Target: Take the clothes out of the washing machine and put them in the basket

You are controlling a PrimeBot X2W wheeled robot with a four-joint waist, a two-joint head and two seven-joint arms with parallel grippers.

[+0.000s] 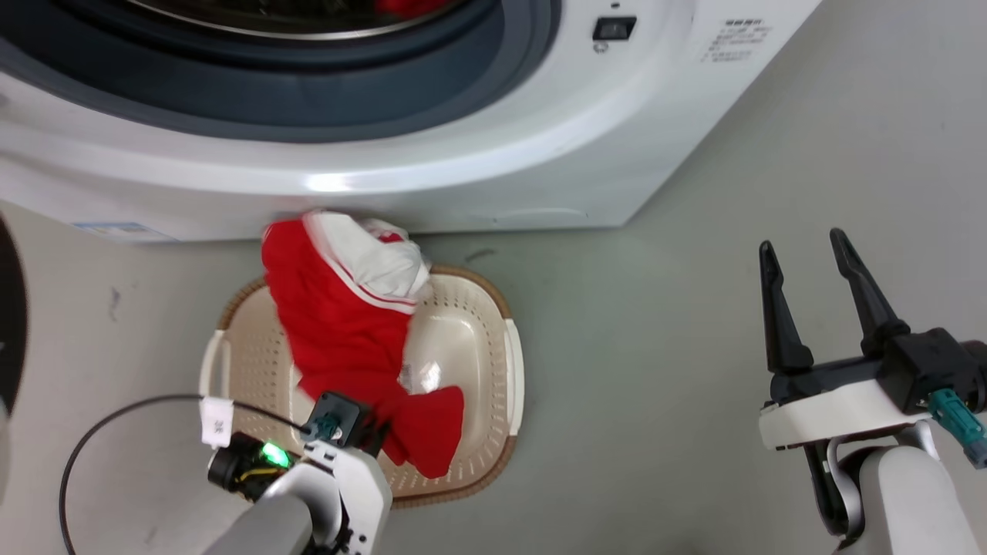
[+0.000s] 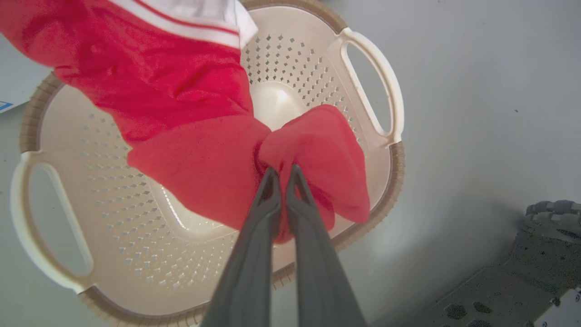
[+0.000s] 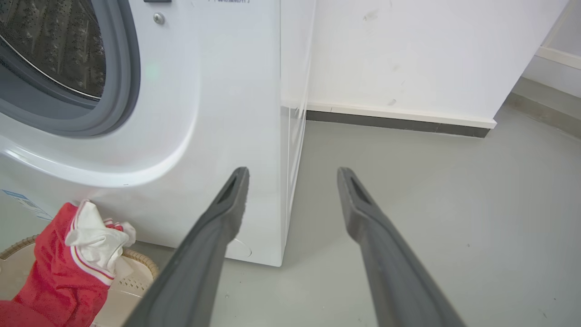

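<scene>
Left gripper (image 2: 282, 170): jaws all but closed, pinching a bunched fold of the clothes (image 1: 339, 331) above the near rim of the basket (image 1: 463, 339). The pinch is at the garment's near end and the rest trails away from it. Judged: held this way so the cloth can be let down inside the rim, not across it.

Basket stands on the floor (image 1: 655, 347), far rim just beside the foot of the machine (image 1: 463, 139), probably to keep the carry short.

Garment's long axis runs from far rim to near rim, slanting across the basket. The white-trimmed end points at the machine and humps above the far rim. The red end points at the robot.

Red patch (image 1: 405, 6) in the drum at the head view's top edge: probably more to fetch.

Right gripper (image 1: 800, 240): jaws wide apart, empty, over floor well right of the basket, clear of the work.
</scene>
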